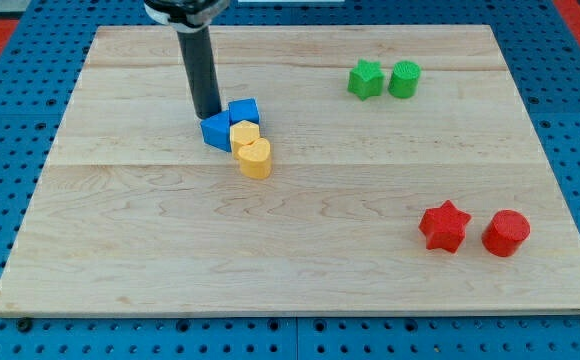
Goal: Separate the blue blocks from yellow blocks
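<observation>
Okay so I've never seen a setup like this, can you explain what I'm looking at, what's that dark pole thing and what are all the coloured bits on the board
This is one camera's picture of a wooden board on a blue pegboard. The dark pole is a robot arm's rod; it has no gripper and holds nothing, it only pushes. My tip touches the upper-left of a tight cluster: a blue cube, another blue block, a yellow hexagonal block and a yellow heart. At the view's top right sit a green star and green cylinder; at bottom right, a red star and red cylinder.

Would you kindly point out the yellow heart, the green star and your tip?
Yellow heart [255,158], camera view, top face.
Green star [365,78], camera view, top face.
My tip [208,113], camera view, rod's lower end.
</observation>
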### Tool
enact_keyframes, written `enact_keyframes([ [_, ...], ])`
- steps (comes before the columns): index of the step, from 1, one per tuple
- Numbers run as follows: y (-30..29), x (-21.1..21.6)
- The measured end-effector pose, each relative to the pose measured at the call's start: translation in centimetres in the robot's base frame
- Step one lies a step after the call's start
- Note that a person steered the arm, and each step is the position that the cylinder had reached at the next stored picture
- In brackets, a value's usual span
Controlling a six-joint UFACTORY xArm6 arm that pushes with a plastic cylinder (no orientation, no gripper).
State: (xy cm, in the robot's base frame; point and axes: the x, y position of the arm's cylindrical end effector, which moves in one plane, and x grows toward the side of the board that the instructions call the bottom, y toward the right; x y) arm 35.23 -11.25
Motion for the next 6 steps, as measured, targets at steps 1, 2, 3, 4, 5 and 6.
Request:
enact_keyframes([
  [1, -1.2, -0.9],
  [2, -0.5, -1.3],
  [3, -0.4, -1.3],
  [4, -0.4, -1.1],
  [5, -2.7, 4.2],
  [6, 0.3, 8.6],
])
